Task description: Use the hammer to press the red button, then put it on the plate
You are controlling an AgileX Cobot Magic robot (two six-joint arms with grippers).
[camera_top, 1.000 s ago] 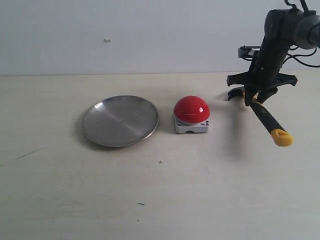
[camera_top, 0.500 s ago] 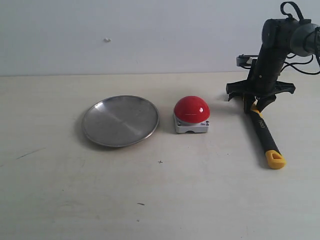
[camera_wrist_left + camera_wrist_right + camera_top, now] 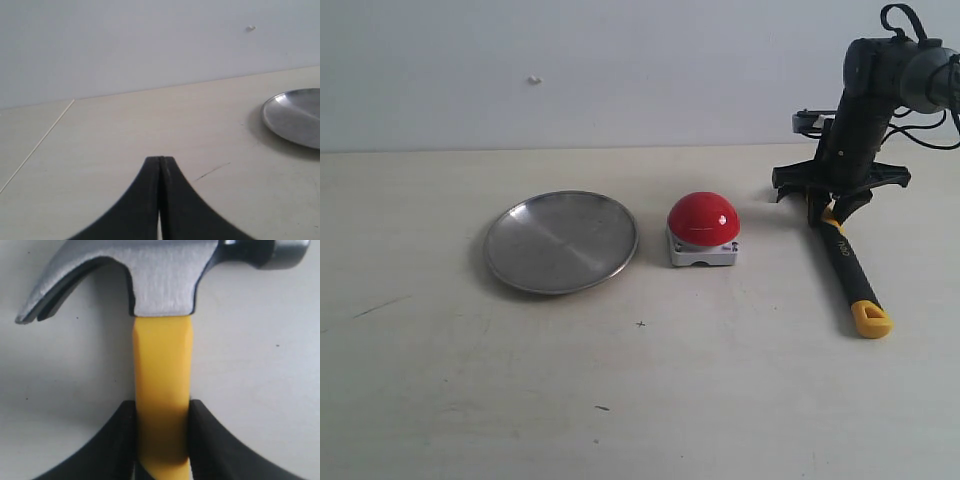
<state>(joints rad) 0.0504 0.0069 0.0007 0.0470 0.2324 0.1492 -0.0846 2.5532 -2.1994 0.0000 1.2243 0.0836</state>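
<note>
Two jaws pinch the hammer (image 3: 162, 365) (yellow neck).

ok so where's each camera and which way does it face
Exterior: off the arms, facing across the table to the wall; shows plate, red button, hammer, right arm, right gripper.
Left wrist: rides its arm, looking low over the table toward the wall; shows the shut left gripper, part of the plate.
Right wrist: rides its arm, looking down at the hammer's head; the right gripper clasps its yellow neck.
Shared: exterior and left wrist both see the plate; exterior and right wrist, the hammer.
</note>
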